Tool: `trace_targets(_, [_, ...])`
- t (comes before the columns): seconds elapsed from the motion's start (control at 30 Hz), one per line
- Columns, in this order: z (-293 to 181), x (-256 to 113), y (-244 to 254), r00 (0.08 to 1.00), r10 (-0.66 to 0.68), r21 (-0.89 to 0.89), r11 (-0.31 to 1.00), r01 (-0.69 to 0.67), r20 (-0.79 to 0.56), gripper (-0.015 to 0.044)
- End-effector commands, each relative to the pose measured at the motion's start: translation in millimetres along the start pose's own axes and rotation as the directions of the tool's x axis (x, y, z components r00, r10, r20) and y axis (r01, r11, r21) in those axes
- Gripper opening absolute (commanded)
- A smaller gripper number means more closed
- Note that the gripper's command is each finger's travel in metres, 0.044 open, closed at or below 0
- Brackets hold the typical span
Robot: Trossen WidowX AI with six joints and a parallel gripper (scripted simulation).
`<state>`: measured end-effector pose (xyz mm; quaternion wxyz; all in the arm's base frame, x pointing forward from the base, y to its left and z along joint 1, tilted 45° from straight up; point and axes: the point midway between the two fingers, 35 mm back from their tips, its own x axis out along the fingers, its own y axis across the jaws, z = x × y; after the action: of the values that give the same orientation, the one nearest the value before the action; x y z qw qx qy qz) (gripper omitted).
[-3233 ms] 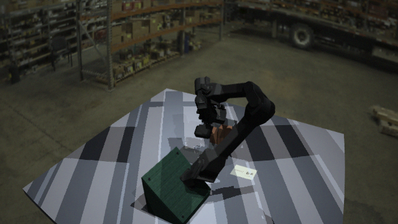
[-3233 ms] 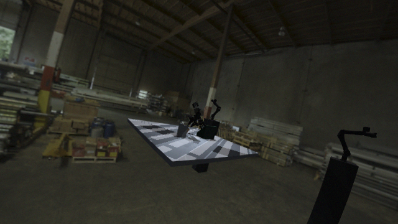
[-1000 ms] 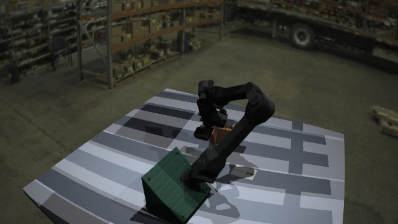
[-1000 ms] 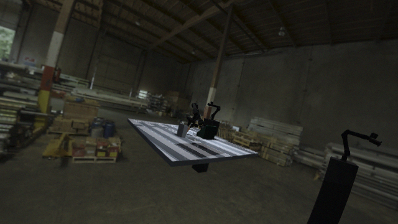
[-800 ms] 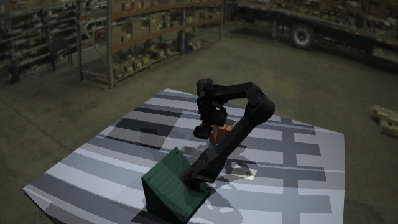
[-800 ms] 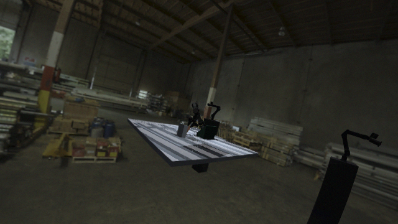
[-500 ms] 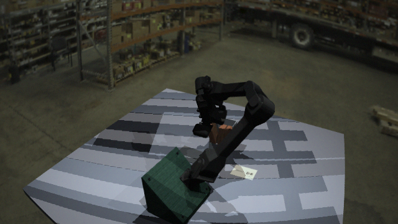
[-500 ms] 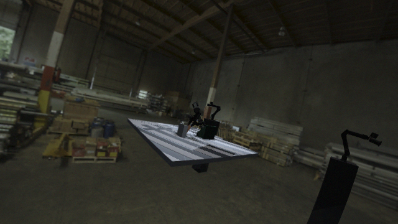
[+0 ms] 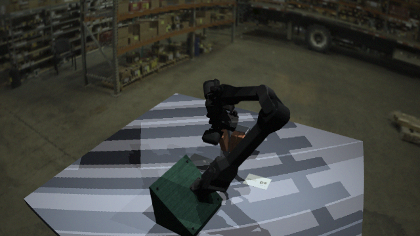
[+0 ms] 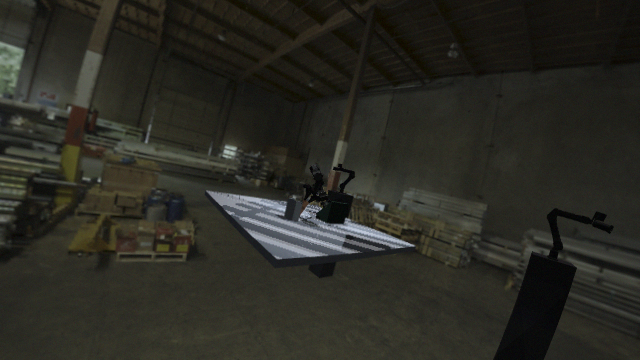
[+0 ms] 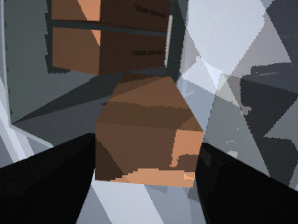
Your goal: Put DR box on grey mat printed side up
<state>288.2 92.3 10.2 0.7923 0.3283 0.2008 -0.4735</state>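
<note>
Brown box between gripper fingers.

I count three brown boxes. There is one bin, one desk, one green block and one white card. I see two black fingers and one big wheel.

Dim warehouse: concrete floor, grey wall, loaded shelves, wooden ceiling beam. Striped light on surface.
</note>
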Motion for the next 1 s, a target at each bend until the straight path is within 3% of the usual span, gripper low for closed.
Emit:
trace_targets(0.0, [-2,-5,-4,1.0,0.004,0.001,1.0,-0.004,-0.007,0.0158])
trace_targets(0.97, [-1,-27,-46,1.0,0.002,0.0,1.0,-0.002,-0.006,0.0158])
